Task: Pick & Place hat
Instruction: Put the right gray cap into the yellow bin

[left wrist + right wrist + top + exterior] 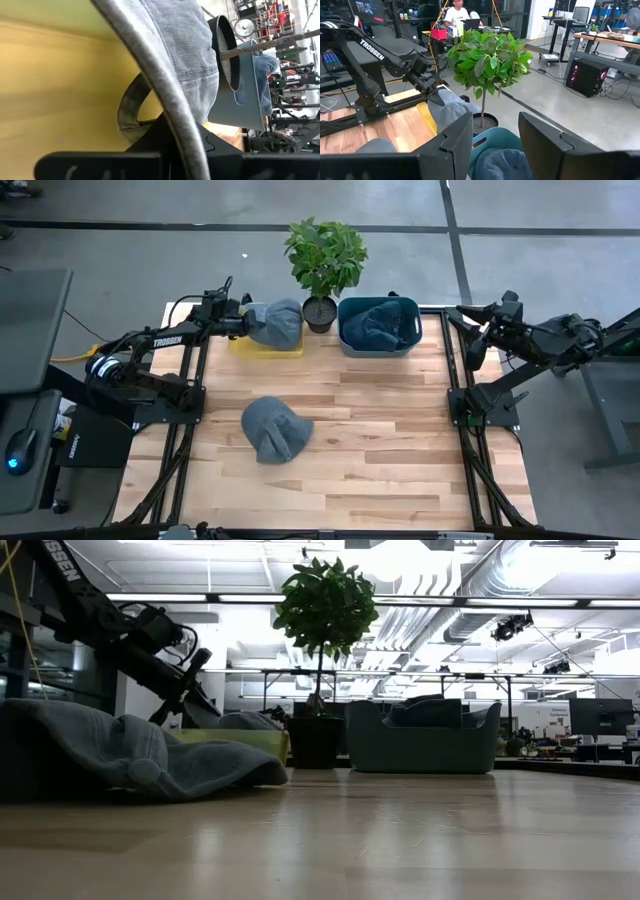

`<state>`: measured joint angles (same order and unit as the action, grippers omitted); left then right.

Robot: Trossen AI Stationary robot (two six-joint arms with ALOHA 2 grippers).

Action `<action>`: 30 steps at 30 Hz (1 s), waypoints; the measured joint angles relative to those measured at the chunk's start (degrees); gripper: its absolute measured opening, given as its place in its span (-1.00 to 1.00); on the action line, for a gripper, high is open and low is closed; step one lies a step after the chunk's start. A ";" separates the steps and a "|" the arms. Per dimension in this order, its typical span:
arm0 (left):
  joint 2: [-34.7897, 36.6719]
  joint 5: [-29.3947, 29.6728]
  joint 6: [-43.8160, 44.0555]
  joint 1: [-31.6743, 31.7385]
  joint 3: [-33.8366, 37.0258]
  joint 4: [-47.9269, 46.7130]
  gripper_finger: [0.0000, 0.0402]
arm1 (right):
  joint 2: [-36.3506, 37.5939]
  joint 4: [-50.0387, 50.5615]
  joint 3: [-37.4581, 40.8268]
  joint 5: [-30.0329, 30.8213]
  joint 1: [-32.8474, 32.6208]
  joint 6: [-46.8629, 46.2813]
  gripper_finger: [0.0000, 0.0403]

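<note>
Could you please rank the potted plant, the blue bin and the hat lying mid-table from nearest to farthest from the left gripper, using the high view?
From the left gripper:
1. Potted plant, just beside it at the table's back edge.
2. Hat lying mid-table, toward the front.
3. Blue bin, beyond the plant.

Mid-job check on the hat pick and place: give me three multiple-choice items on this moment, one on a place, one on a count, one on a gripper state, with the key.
1. Where is the hat that the left gripper holds?
A. over the yellow tray
B. inside the blue bin
C. on the floor

2. How many hats lie loose on the bare wood of the table?
A. none
B. one
C. three

3. What state is the right gripper in?
A. shut on a hat
B. open and holding nothing
C. shut on the plant

Key:
1 A: the held hat sits above the yellow tray, beside the potted plant.
2 B: a single loose hat lies mid-table; other fabric is in the blue bin.
3 B: the right wrist view shows its fingers apart with nothing between.
</note>
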<state>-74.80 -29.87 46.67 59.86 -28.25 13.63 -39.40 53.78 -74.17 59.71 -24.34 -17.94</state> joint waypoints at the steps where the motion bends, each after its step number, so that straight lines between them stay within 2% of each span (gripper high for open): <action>1: 0.02 0.01 0.47 0.04 0.00 -0.11 -0.92 | -0.02 0.00 0.00 -0.18 0.00 -0.02 -0.24; 6: 0.06 -1.86 3.99 0.11 0.00 -0.02 -0.98 | -0.01 0.00 -0.01 -0.23 0.00 -0.09 -0.24; 14: 0.59 -4.49 7.26 0.12 0.00 0.03 -0.96 | 0.00 0.02 -0.01 -0.23 0.00 -0.06 -0.24; 30: 10.93 -7.21 12.62 0.12 0.11 -5.05 -0.98 | 0.00 1.46 0.00 0.21 -0.01 -0.06 -0.24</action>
<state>-63.87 -37.08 59.29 59.99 -28.14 8.58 -39.40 55.24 -74.17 59.92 -24.35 -17.99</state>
